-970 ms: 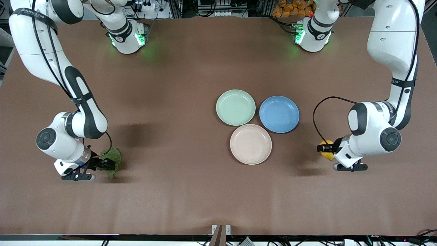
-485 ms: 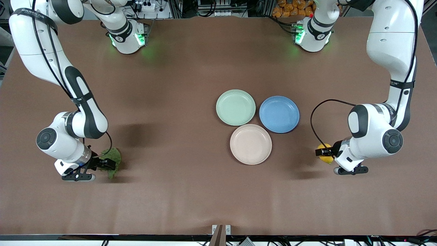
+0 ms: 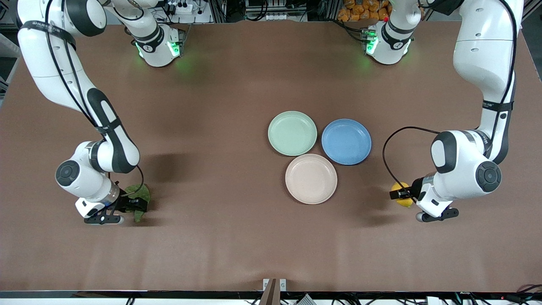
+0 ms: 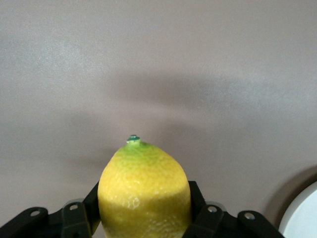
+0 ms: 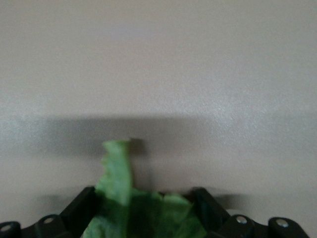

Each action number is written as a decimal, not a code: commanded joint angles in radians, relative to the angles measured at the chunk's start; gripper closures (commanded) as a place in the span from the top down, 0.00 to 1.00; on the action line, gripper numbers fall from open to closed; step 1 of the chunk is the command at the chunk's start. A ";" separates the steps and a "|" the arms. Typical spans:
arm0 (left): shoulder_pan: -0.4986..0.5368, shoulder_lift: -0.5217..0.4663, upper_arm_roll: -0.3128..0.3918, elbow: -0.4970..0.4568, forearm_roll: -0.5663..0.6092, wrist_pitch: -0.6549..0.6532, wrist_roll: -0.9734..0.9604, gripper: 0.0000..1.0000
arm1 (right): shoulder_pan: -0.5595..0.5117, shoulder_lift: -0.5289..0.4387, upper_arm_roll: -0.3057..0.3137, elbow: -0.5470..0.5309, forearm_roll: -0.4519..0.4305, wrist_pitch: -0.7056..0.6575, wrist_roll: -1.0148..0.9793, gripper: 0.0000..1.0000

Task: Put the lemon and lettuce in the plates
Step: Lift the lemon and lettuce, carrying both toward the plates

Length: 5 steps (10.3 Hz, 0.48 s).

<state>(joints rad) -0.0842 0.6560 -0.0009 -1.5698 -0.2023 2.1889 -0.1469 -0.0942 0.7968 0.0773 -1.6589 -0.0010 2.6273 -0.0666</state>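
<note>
My left gripper (image 3: 399,195) is shut on the yellow lemon (image 3: 402,193) and holds it just above the table at the left arm's end. In the left wrist view the lemon (image 4: 143,188) fills the gap between the black fingers (image 4: 199,204), nub pointing away. My right gripper (image 3: 136,206) is shut on the dark green lettuce (image 3: 140,194), low over the table at the right arm's end. In the right wrist view the lettuce (image 5: 121,198) hangs between the fingers (image 5: 79,208). The mint green plate (image 3: 292,133) and the cream-beige plate (image 3: 311,178) sit empty mid-table.
An empty blue plate (image 3: 346,141) sits beside both other plates, toward the left arm's end. Open brown table lies between each gripper and the plates. A cable loops from the left wrist (image 3: 387,156).
My left gripper has moved a little nearer the front camera with the lemon. My right arm has shifted slightly toward the plates, and the lettuce hangs more bunched in its fingers.
</note>
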 commanded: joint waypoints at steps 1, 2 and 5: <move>-0.022 0.027 0.004 0.040 -0.028 0.029 -0.058 0.00 | -0.016 0.013 0.007 0.014 -0.031 -0.003 -0.062 0.00; -0.025 0.033 0.004 0.050 -0.028 0.035 -0.074 0.00 | -0.012 -0.008 0.007 0.016 -0.031 -0.012 -0.064 0.00; -0.058 0.039 0.004 0.057 -0.028 0.066 -0.118 0.00 | 0.002 -0.124 0.015 0.022 -0.025 -0.188 -0.049 0.00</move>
<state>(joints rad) -0.1197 0.6770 -0.0043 -1.5391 -0.2031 2.2435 -0.2407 -0.0923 0.7534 0.0826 -1.6222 -0.0065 2.5271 -0.1206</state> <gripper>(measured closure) 0.313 0.921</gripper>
